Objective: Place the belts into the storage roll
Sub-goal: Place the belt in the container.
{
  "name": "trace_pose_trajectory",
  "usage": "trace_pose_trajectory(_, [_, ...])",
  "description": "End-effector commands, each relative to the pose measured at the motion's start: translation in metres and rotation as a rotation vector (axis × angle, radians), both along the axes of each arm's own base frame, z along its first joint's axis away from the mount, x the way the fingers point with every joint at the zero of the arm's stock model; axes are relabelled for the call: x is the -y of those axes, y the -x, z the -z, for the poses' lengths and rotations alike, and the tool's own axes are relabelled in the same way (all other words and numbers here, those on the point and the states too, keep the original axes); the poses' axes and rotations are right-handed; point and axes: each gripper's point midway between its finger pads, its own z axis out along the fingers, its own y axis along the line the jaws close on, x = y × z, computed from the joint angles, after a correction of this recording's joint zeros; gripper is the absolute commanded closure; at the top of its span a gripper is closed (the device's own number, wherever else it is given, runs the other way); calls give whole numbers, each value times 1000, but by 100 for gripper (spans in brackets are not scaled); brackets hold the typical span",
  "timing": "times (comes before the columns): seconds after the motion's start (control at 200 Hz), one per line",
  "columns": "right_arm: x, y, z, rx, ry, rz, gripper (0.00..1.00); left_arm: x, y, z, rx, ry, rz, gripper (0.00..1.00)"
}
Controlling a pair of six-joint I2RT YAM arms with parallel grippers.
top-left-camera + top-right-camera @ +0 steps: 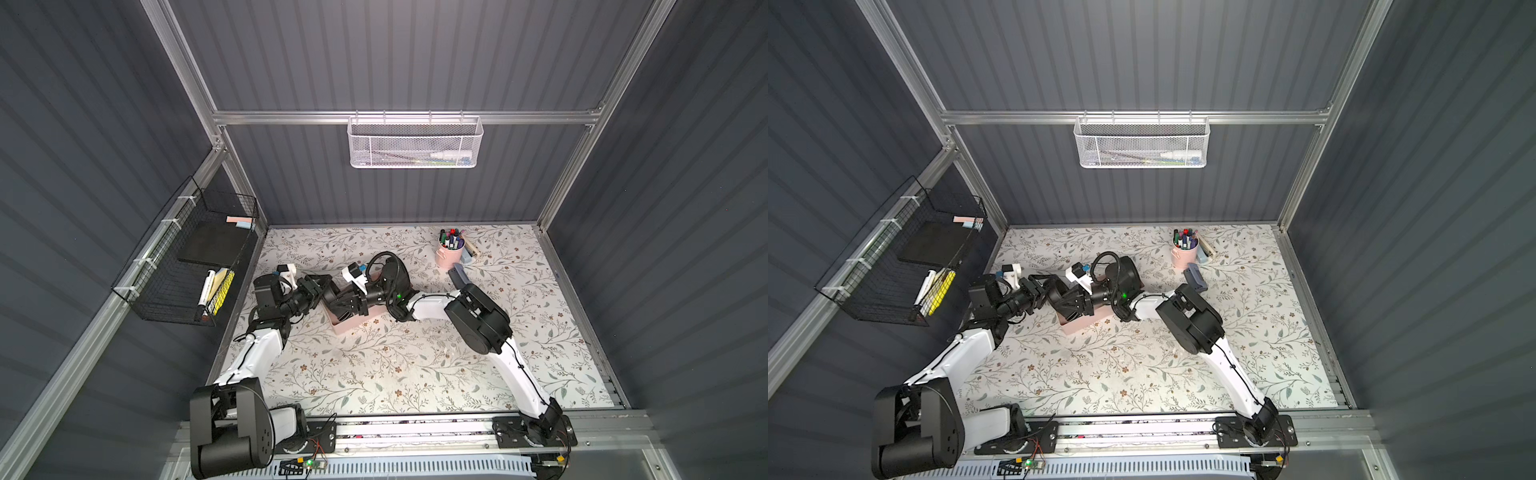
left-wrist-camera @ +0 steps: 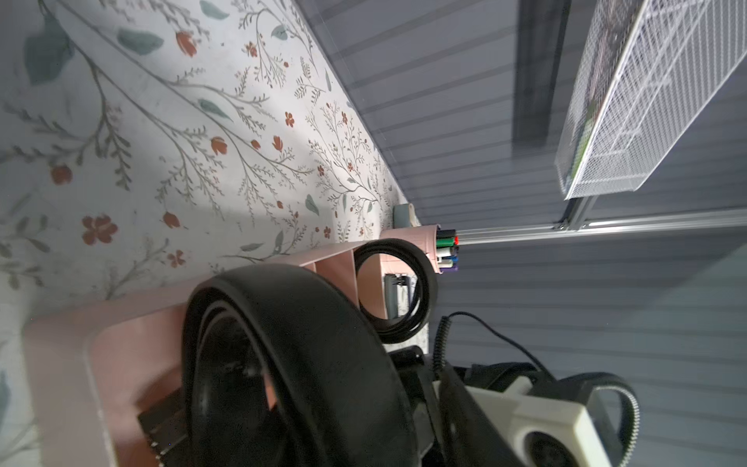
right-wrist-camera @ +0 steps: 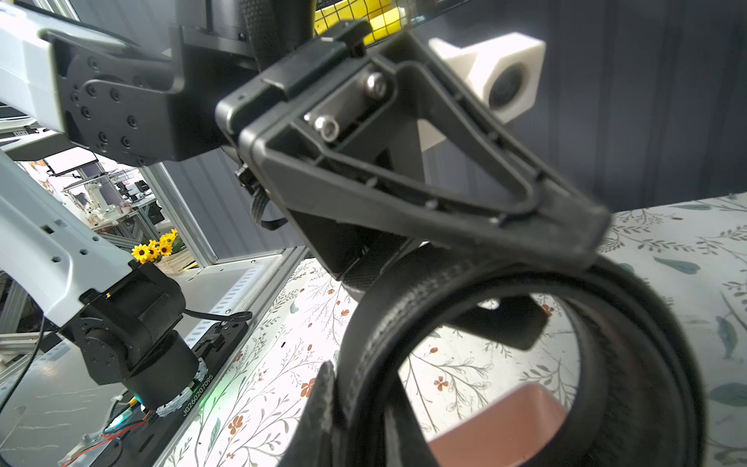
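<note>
The coiled black leather-like belt (image 2: pixel 307 323) stands on edge at the end compartment of the pale pink divided storage tray (image 1: pixel 341 327), nearest the left arm. It is clamped in the jaws of the right gripper (image 1: pixel 338 309). The jaws of the left gripper (image 3: pixel 553 283) straddle its band, grip unclear. A second black belt coil (image 2: pixel 426 291) sits in a farther compartment.

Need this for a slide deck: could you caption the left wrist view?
Coiled belt close up at the pink tray, second belt upright in a farther compartment, marker cup beyond.

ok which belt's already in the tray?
The far coil, standing on edge in a tray compartment by the marker cup. The near coil is held in the fingers, not yet seated.
</note>
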Motion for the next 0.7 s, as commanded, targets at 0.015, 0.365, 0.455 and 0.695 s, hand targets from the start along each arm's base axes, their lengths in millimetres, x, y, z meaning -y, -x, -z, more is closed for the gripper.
trace_pose_trajectory(0.015, [3,1,-34,69,-72,-6,100,7,2,1,17,17,38,66])
trace_pose_trajectory(0.365, [9,-1,-47,76,-47,25,72,22,3,14,28,13,160,100])
trace_pose_trajectory(0.455, [14,-1,-65,100,-53,58,68,26,2,12,44,5,204,100])
trace_pose_trajectory(0.695, [38,5,-104,159,-23,153,56,29,1,13,63,-15,252,100])
